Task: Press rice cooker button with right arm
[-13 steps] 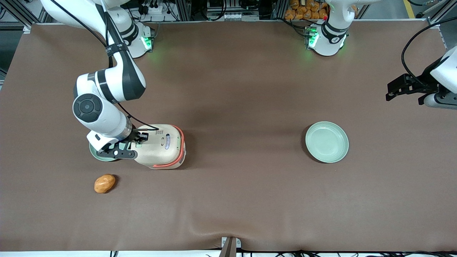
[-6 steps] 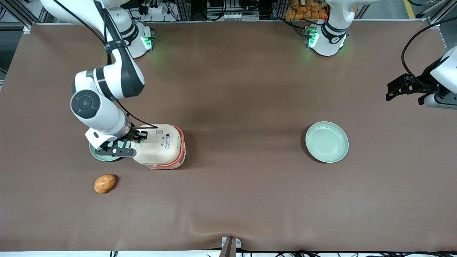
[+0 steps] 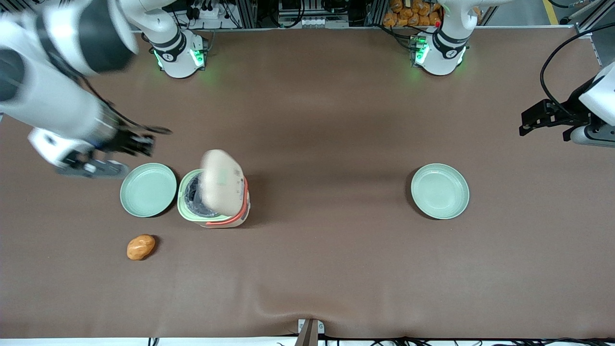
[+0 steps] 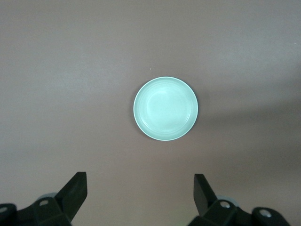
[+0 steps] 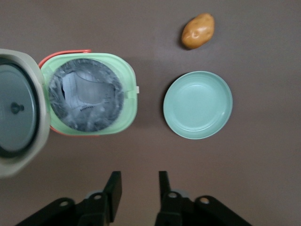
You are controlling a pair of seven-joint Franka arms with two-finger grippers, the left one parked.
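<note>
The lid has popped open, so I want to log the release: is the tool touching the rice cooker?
Apart. In the front view the tool sits above the table, off the rice cooker; brown table separates them.

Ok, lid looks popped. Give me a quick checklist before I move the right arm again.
1. Rice cooker lid open, inner pot visible: ok.
2. End effector off the cooker, raised toward the working arm's end of the table: ok.
3. End effector holding nothing, fingers apart: ok.
4. Plate beside the cooker, not touching it: ok.
5. Potato on the table, nearer the front camera than that plate, out of the way: ok.
6. Button position now: cannot tell.
</note>
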